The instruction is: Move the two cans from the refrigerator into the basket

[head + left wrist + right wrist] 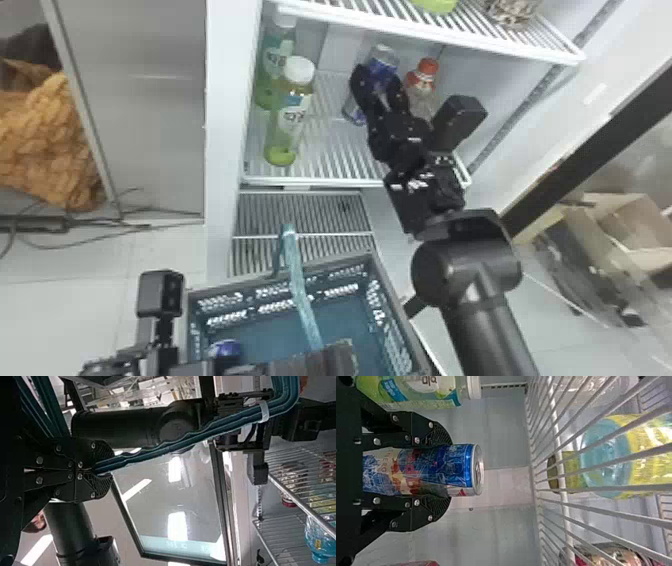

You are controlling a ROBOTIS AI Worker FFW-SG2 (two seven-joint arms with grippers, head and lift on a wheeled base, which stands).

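In the head view, 2 green bottles (284,137) stand at 11 o'clock, a red-capped bottle (428,68) at 1, orange cloth (50,140) at 9, cardboard (637,225) at 3.

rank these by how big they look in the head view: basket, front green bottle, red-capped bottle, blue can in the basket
1. basket
2. front green bottle
3. red-capped bottle
4. blue can, partly hidden

A white wire refrigerator shelf (330,155) is supporting two transparent green bottles with white caps (292,115), left side, and a clear bottle with an orange-red cap (424,80), right. A blue-and-silver metal can (384,65) is occupying the space between; base contact is unclear.
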